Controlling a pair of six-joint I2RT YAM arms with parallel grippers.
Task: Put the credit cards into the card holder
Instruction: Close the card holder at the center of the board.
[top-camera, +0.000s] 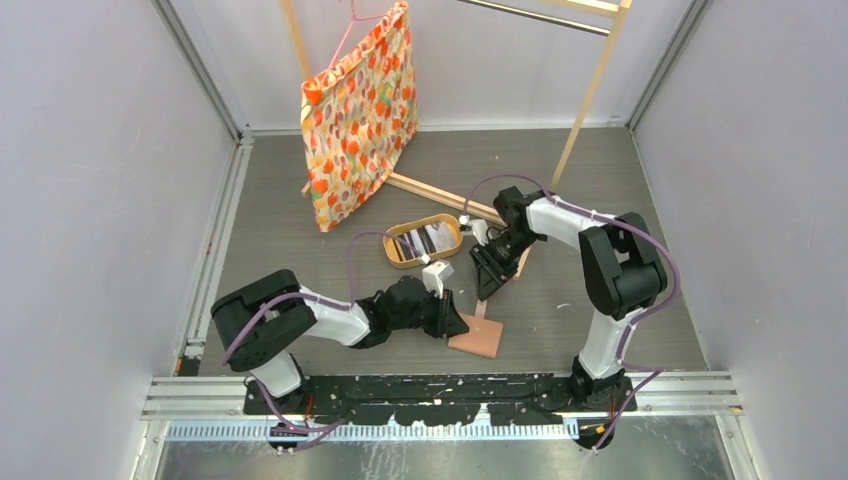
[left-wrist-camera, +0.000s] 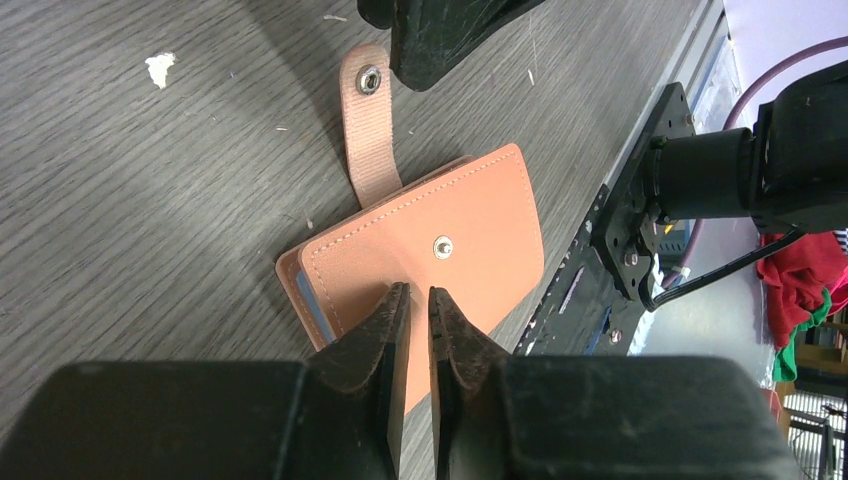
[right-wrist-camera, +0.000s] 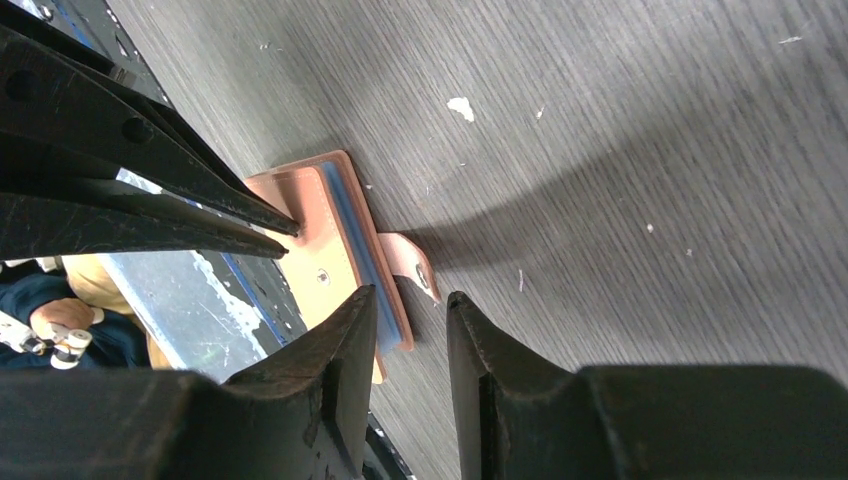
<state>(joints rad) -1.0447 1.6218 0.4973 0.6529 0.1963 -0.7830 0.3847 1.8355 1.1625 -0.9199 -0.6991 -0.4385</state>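
The card holder (top-camera: 478, 338) is a salmon-tan wallet lying folded near the table's front edge, its snap tab (left-wrist-camera: 370, 130) undone and stretched out flat. It also shows in the left wrist view (left-wrist-camera: 470, 220) and in the right wrist view (right-wrist-camera: 330, 250), where a light-blue inner edge is visible. My left gripper (left-wrist-camera: 420, 290) is almost shut, its tips resting on the wallet's cover, with nothing between them. My right gripper (right-wrist-camera: 412, 300) is open just above the tab end of the wallet. The credit cards (top-camera: 432, 238) lie in an oval wooden tray (top-camera: 400, 262).
A flowered fabric bag (top-camera: 360, 115) hangs from a wooden rack (top-camera: 590, 100) at the back. The rack's base bar (top-camera: 430, 190) runs behind the tray. The metal front rail (top-camera: 450, 385) lies just in front of the wallet. White walls close in both sides.
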